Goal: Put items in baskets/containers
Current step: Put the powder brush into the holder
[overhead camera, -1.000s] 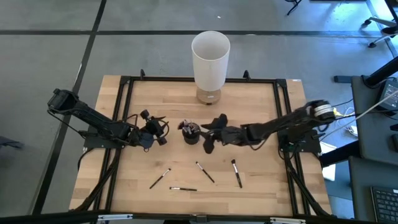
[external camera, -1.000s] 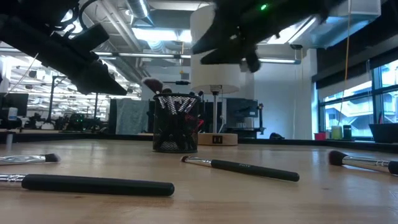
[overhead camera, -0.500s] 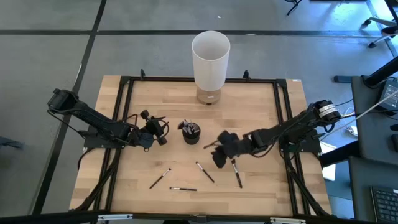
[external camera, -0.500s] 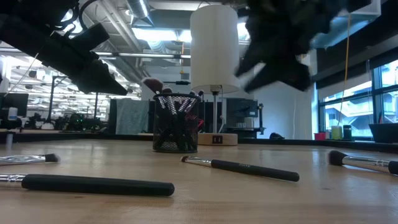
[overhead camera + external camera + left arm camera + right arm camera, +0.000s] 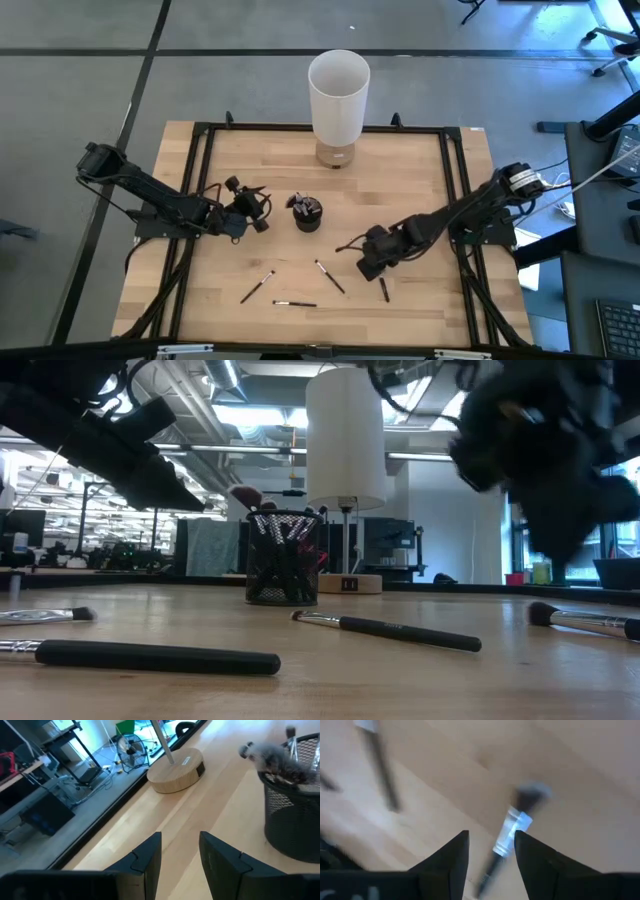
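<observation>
Brush lies flat on bench, directly under right gripper and lined up w/ the gap of its jaws, which stand apart, empty. Mesh cup mid-bench holds several brushes. Three more brushes lie nearby. Left gripper hangs beside cup, jaws apart.

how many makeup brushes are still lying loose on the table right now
4. One brush lies front left, one nearest the front edge, one at centre, and one partly under the right claw. Others stand in the cup; none seem hidden.
</observation>
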`<state>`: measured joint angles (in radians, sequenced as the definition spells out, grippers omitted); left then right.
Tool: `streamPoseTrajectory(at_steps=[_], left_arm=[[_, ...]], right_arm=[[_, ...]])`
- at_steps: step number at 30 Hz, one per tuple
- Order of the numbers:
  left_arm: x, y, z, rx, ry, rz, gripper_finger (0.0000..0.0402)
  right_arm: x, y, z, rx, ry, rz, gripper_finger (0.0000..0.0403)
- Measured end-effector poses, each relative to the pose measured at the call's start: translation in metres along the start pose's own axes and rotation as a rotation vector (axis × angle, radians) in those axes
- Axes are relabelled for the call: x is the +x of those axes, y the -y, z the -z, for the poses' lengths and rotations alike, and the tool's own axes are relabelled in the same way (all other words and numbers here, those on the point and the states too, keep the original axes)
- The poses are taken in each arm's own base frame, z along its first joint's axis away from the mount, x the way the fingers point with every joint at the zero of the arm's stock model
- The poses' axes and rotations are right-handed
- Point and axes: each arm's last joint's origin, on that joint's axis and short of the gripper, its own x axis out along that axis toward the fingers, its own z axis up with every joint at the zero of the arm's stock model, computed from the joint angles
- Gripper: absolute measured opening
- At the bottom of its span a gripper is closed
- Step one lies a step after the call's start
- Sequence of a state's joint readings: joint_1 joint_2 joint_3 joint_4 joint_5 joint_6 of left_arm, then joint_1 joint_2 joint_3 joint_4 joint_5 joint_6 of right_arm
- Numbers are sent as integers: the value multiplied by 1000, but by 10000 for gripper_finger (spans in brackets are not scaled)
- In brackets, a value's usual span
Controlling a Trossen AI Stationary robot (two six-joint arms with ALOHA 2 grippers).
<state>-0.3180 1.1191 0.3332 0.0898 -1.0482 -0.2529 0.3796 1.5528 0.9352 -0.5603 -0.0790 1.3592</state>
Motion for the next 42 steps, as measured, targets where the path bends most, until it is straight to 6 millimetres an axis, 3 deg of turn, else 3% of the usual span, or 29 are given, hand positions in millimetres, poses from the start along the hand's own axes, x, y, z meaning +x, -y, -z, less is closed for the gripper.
streamPoseTrajectory(at_steps=[6,18,23,31,37,42], left_arm=[[0,1,-1,-15,5,19,127],[0,1,-1,-17,5,20,127],[0,1,-1,-15,5,20,127],[0,1,-1,-12,5,20,127],[0,1,-1,-12,5,20,127],[0,1,-1,-12,6,15,127]], right_arm=[[10,1,8,31,-41,45,157],[49,7,12,5,-144,168,157],[49,11,9,-37,-157,197,139],[49,15,8,-49,-68,251,41],[50,15,6,-63,-17,255,41],[47,5,3,-130,32,217,63]])
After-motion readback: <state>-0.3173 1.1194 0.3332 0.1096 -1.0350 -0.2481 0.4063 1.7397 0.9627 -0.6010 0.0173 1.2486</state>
